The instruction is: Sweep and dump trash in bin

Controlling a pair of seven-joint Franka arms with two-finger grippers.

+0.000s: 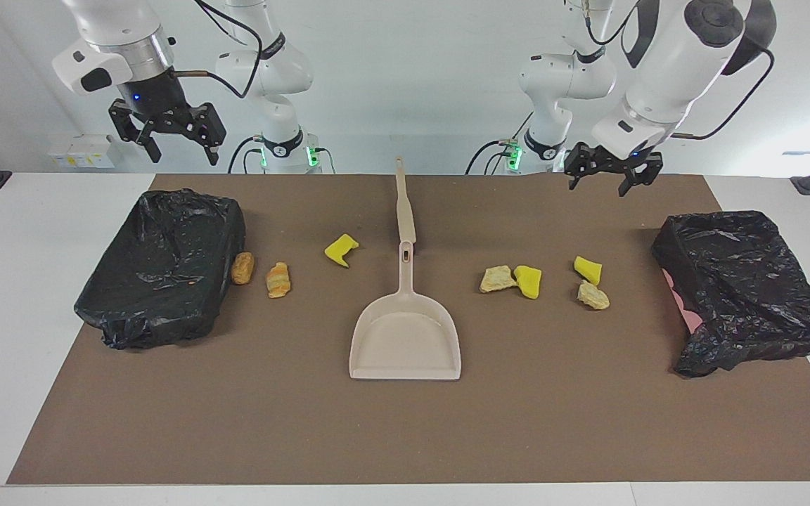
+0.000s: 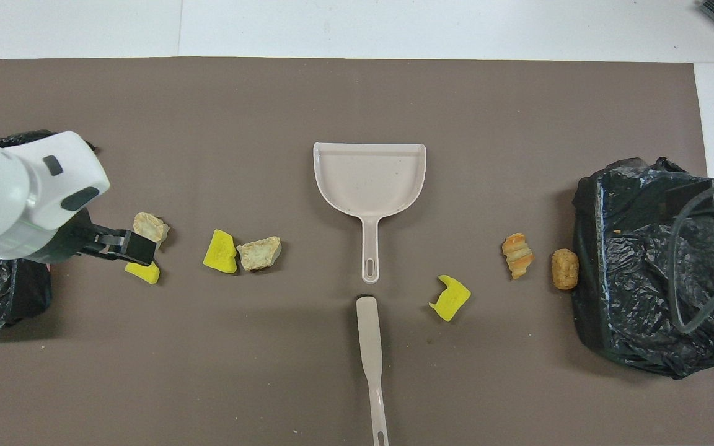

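Several scraps of trash lie in a row on the brown mat (image 1: 405,436). They include a yellow wedge (image 1: 341,250), two bread-like pieces (image 1: 278,279), and beige lumps (image 1: 497,279) with yellow wedges (image 1: 588,270) beside them. A beige dustpan (image 1: 405,337) lies mid-mat, with a beige brush (image 1: 403,211) lying in line with its handle, nearer the robots. My left gripper (image 1: 612,179) hangs open and empty above the mat. In the overhead view, the left gripper (image 2: 134,246) partly covers a yellow wedge (image 2: 145,273). My right gripper (image 1: 181,151) is open, high over one bin (image 1: 162,267).
Two bins lined with black bags stand on the mat, one at each end. The one at the left arm's end (image 1: 742,288) shows a pink side. White table (image 1: 18,281) surrounds the mat.
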